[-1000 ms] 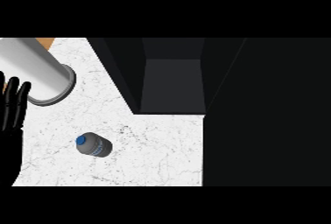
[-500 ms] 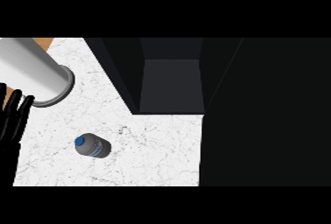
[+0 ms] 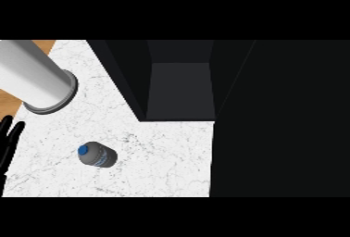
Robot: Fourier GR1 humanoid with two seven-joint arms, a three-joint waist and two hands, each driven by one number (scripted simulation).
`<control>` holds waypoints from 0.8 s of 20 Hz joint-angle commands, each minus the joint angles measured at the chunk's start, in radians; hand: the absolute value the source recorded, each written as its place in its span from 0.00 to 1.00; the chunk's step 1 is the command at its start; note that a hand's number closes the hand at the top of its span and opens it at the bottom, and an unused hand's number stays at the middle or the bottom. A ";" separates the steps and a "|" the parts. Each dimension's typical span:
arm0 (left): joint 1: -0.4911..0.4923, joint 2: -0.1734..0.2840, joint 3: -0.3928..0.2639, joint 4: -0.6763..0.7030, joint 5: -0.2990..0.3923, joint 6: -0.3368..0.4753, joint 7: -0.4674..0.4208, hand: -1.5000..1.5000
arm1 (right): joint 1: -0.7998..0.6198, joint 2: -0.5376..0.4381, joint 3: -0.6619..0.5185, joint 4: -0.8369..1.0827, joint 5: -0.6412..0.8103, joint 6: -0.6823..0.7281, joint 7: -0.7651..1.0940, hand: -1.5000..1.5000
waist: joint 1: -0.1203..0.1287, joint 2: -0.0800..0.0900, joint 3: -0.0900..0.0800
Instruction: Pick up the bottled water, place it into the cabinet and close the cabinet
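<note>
Presently, bottle position: the bottled water (image 3: 96,154) stands upright on the white marble counter (image 3: 164,157), near-left part of it, blue cap toward us; well apart from the cabinet (image 3: 179,88) opening at far centre.
Handling, our judgement: small and light; stiff enough to take a squeeze yet smooth-walled, so likely slippery; not fragile.
Where to hold: we would close round the body below the cap, from the side; the cap itself is too narrow.
Left hand: left hand (image 3: 9,139) shows only at the left edge, dark fingers straight and pointing far, holding nothing; just left of the bottle, not touching.
Other object: grey cylinder stands in the far-left corner.
Right hand: not visible; we cannot tell its state.
Cabinet: door open, dark interior free.
</note>
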State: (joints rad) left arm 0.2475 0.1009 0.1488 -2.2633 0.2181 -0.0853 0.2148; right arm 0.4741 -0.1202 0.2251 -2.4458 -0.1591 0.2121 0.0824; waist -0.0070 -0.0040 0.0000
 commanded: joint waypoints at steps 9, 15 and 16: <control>-0.028 0.003 0.074 0.348 -0.019 -0.067 -0.155 0.00 | 0.203 -0.009 0.119 -0.182 0.081 0.014 -0.052 0.00 | -0.010 0.002 -0.001; -0.051 0.010 0.066 0.541 0.003 -0.140 -0.211 0.00 | 0.306 -0.044 0.121 -0.260 0.063 0.024 -0.080 0.00 | -0.018 0.002 -0.002; -0.013 -0.010 0.053 0.556 -0.013 -0.140 -0.226 0.00 | 0.315 -0.042 0.126 -0.232 0.068 0.027 -0.102 0.00 | -0.012 0.001 -0.001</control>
State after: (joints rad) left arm 0.2284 0.0950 0.1954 -1.8308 0.1983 -0.1854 0.0466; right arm 0.7187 -0.1485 0.3210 -2.5020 -0.0825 0.2408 -0.0639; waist -0.0206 -0.0031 -0.0013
